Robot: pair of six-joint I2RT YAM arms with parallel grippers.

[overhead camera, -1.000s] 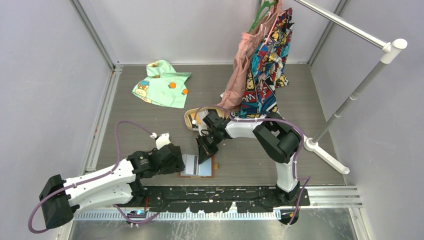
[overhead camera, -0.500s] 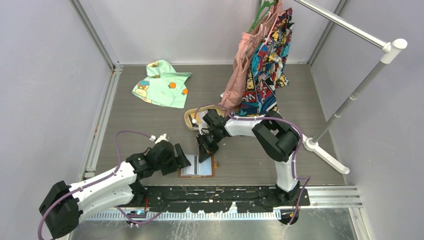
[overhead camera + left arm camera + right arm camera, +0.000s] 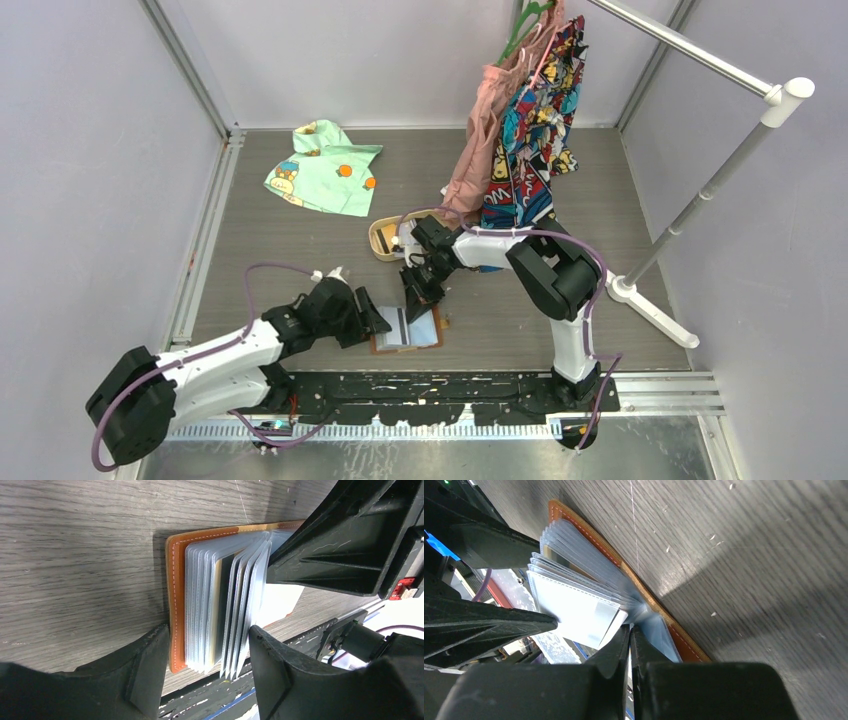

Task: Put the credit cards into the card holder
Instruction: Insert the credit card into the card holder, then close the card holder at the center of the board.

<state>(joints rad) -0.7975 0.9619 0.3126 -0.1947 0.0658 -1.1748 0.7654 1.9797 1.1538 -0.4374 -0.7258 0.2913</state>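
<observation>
The card holder (image 3: 420,330) lies open on the table, brown leather with a fan of clear sleeves (image 3: 220,615). A dark grey card (image 3: 228,597) shows inside one sleeve. My left gripper (image 3: 210,672) is open, its fingers standing either side of the cover edge and the sleeve pack at the holder's near end. From the far side my right gripper (image 3: 630,632) is shut, and its tips press among the sleeves near the spine (image 3: 659,612). I see nothing between its fingers. A pale card or sleeve (image 3: 574,612) lies flat beside its tips. Another credit card shows in the tan tray.
A tan oval tray (image 3: 381,240) sits just beyond the right gripper, mostly hidden by the arm. Behind it hang clothes (image 3: 520,130) from a rack whose base (image 3: 625,288) stands at the right. A green garment (image 3: 325,165) lies at the back left. A black rail (image 3: 450,385) edges the near side.
My left arm has swung forward and right, bringing its gripper to the holder's left end. The holder has turned slightly anticlockwise. The right gripper has stayed shut over it.
</observation>
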